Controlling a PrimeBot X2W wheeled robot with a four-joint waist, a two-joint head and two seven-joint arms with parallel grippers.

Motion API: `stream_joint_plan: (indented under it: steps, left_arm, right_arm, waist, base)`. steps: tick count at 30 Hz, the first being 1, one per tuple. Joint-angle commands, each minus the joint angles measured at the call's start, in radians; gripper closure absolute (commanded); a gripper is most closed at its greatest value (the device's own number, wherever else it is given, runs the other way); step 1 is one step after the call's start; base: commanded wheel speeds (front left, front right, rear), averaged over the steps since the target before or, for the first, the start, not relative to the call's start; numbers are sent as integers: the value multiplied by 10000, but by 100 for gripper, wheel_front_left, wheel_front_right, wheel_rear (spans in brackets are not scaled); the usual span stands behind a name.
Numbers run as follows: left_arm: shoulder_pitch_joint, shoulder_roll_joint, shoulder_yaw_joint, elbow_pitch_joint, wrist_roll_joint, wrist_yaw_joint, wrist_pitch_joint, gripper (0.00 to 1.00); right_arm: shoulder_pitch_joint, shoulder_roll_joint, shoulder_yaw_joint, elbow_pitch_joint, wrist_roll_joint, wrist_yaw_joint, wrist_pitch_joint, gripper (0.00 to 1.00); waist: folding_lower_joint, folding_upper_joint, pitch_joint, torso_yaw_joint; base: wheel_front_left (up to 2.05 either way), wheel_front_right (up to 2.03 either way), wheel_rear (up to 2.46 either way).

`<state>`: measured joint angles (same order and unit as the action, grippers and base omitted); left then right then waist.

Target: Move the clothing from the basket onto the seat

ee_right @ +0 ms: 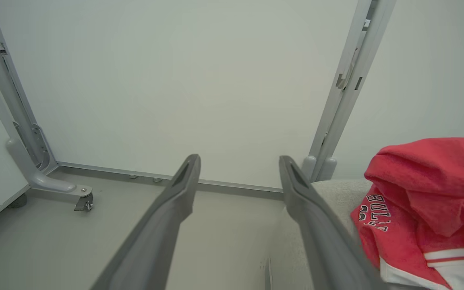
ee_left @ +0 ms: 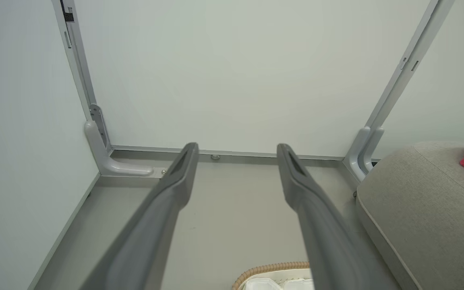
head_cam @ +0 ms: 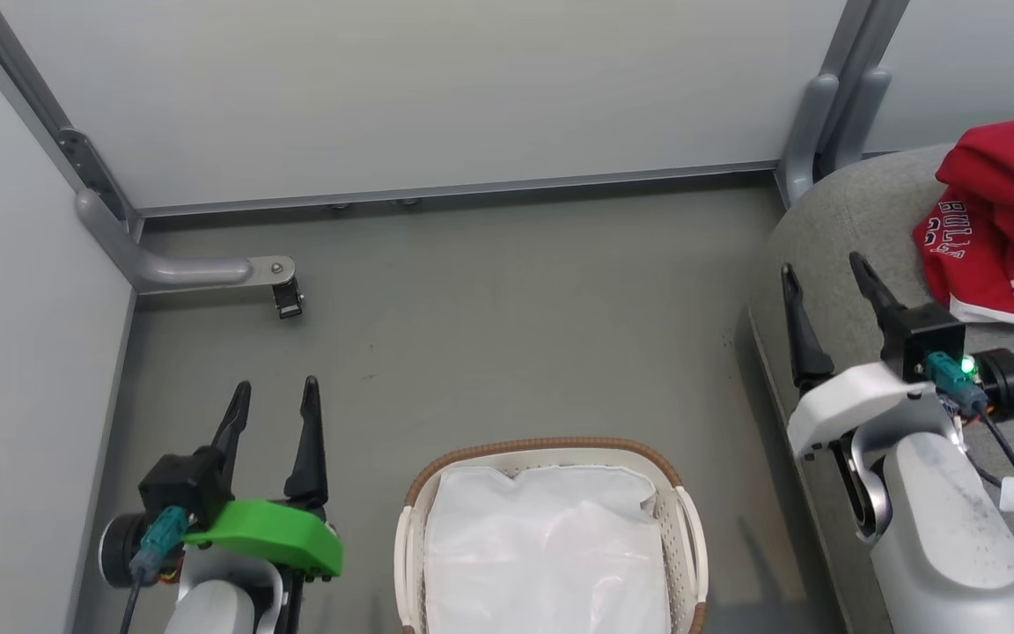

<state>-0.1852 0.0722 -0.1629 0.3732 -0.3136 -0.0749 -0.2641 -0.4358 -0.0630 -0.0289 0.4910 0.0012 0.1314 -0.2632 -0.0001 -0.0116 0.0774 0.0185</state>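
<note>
The clothing (head_cam: 1000, 211) lies on the seat (head_cam: 850, 229) at two o'clock; the basket (head_cam: 551, 447) at six holds its sheet (head_cam: 551, 546). My left hand (head_cam: 276, 383) and right hand (head_cam: 822, 262) stand wide, empty: nothing left to carry, I judge.

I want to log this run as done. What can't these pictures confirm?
Head view: the basket has its near end cut off by the bottom edge.
Head view: the white sheet hides whatever lies beneath it.
Head and right wrist views: the clothing on the seat runs past the right edge, so its full extent is unseen.
</note>
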Motion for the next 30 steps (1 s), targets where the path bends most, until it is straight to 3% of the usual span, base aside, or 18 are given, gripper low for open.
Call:
stream_joint_plan:
  steps: [1, 13, 21, 30]
  left_arm:
    - [300, -38, 180, -7, 48, -59, -3, 0]
    - [1924, -194, 693, -459, 214, -182, -3, 0]
    - [2420, -209, 537, -928, 16, 71, -3, 0]
    - [2554, -212, 554, -1100, -27, 215, -3, 0]
  right_arm:
    - [372, 23, -70, -185, 61, -15, -23, 0]
    - [2663, 109, 506, -1618, 1465, -15, -21, 0]
    - [3612, 106, 507, -2369, 1292, -15, -23, 0]
    - [3808, 107, 387, -2419, 1116, -15, -23, 0]
  waist:
    - [1, 116, -108, -74]
    - [1, 116, -586, -247]
    - [1, 116, -776, -135]
    - [1, 116, -816, -131]
  base:
    - [0, 0, 0]
    - [0, 0, 0]
    - [0, 0, 0]
    - [0, 0, 0]
